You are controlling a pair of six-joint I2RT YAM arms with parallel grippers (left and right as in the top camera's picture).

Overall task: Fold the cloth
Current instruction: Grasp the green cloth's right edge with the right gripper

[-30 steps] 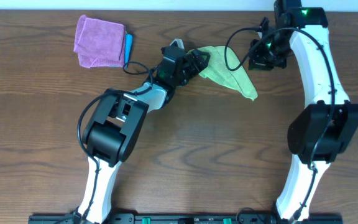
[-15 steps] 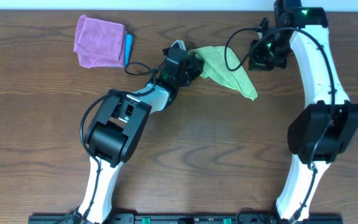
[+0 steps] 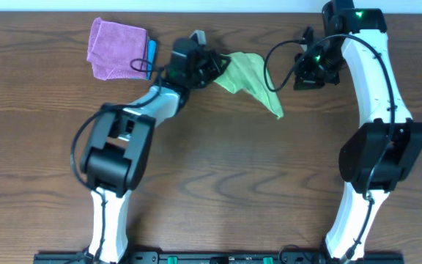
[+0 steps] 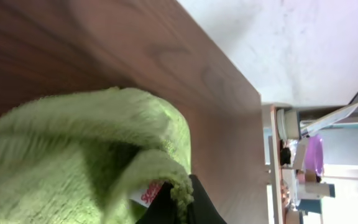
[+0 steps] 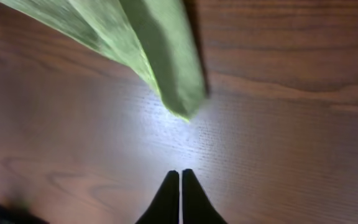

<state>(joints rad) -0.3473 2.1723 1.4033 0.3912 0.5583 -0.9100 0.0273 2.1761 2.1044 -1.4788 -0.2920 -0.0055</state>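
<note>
In left wrist view alone, label (image 4: pixel 146 195) on the cloth (image 4: pixel 86 149), left pincer (image 3: pixel 212 65) gripping; right pincer (image 5: pixel 180 179) closed.

2 white arms (image 3: pixel 376 81), black joints (image 3: pixel 383 158), looped black cables (image 3: pixel 272 53), green lights (image 3: pixel 357 13).

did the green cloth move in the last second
Yes. The green cloth has slid left, closer to the purple cloth, which lies where it was. The left gripper, shut on its edge, drew it along.
</note>
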